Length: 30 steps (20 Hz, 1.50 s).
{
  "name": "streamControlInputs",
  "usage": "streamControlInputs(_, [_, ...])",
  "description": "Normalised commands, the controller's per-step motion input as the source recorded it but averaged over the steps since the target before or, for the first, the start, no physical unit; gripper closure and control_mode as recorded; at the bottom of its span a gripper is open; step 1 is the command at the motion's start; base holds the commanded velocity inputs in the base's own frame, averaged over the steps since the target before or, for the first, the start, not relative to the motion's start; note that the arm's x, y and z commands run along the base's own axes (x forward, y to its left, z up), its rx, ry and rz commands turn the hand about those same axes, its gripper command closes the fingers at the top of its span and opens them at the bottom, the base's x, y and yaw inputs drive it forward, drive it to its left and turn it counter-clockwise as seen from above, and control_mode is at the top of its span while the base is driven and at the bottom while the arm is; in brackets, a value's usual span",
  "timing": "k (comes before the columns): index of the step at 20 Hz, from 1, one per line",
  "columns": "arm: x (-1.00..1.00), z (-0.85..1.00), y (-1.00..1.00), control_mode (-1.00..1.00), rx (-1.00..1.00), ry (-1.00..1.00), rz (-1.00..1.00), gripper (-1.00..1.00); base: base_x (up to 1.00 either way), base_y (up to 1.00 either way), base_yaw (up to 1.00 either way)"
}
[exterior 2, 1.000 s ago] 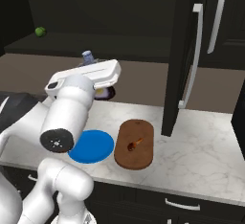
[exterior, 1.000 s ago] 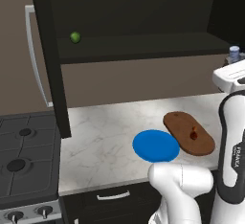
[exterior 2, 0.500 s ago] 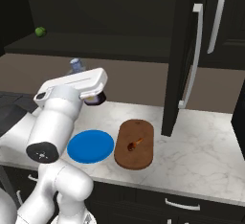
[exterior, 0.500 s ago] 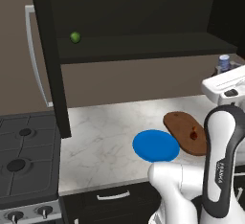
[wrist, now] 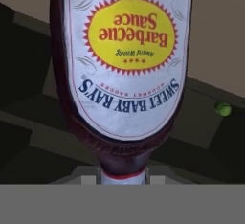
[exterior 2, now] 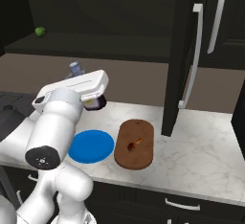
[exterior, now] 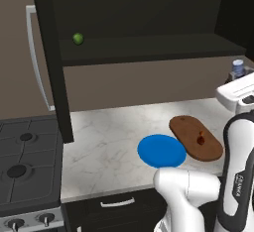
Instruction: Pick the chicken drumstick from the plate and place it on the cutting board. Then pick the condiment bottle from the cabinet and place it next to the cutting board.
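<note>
I'm working in a home kitchen. A gas stove (exterior: 22,169) with black burners and front knobs sits at the left, beside a white marble countertop (exterior: 109,146) over dark drawers with silver handles (exterior 2: 184,204). Above hangs a nearly black cabinet (exterior: 149,47) with a long shelf. A blue plate (exterior: 161,150) and a wooden cutting board (exterior: 196,137) lie on the marble.

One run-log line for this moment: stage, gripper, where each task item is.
stage: carrying bottle | gripper: shut on condiment bottle, above counter | chicken drumstick: on cutting board | plate: bare, beside board
</note>
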Motion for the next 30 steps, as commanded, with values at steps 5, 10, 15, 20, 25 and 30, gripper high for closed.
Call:
streamControlInputs(5, [-0.44, -0.20, 0.01, -1.00, 0.00, 0.00, 0.00, 1.00, 0.00, 0.00, 0.00])
streamControlInputs(10, [-0.45, -0.40, 0.12, -1.00, 0.00, 0.00, 0.00, 1.00, 0.00, 0.00, 0.00])
streamControlInputs(15, [-0.37, -0.72, 0.32, -1.00, 0.00, 0.00, 0.00, 1.00, 0.00, 0.00, 0.00])
streamControlInputs(20, [-0.22, -0.83, 0.49, -1.00, 0.00, -0.01, 0.00, 1.00, 0.00, 0.00, 0.00])
streamControlInputs(25, [-0.07, -0.72, 0.52, -1.00, 0.00, -0.09, 0.00, 1.00, 0.00, 0.00, 0.00])
streamControlInputs(30, [-0.03, -0.65, 0.43, -1.00, 0.00, -0.12, 0.00, 1.00, 0.00, 0.00, 0.00])
